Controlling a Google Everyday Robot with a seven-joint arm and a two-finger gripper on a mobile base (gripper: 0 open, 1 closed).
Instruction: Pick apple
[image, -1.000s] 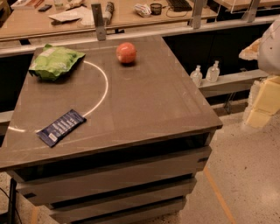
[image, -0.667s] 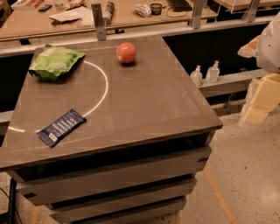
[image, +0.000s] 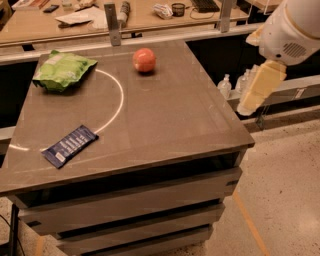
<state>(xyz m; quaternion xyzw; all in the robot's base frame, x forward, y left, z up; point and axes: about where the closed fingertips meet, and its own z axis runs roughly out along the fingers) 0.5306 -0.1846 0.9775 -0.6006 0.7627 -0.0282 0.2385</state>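
A: One pincer (image: 256, 95), where's it hanging?
B: Hovering right of the surface (image: 170, 120), past its edge. Open/closed: open.
A: Apple (image: 144, 60)?
B: Sitting nr surface's far edge, well apart from pincer; green bag (image: 62, 71) lying further left.

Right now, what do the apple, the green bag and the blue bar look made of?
Apple: real-looking fruit, matte red-orange skin with paler patches; could be a replica.
Green bag: crinkled thin film, probably plastic.
Blue bar: flat printed wrapper, foil or plastic.
Gripper, right of the table: pale yellowish, plastic-looking.
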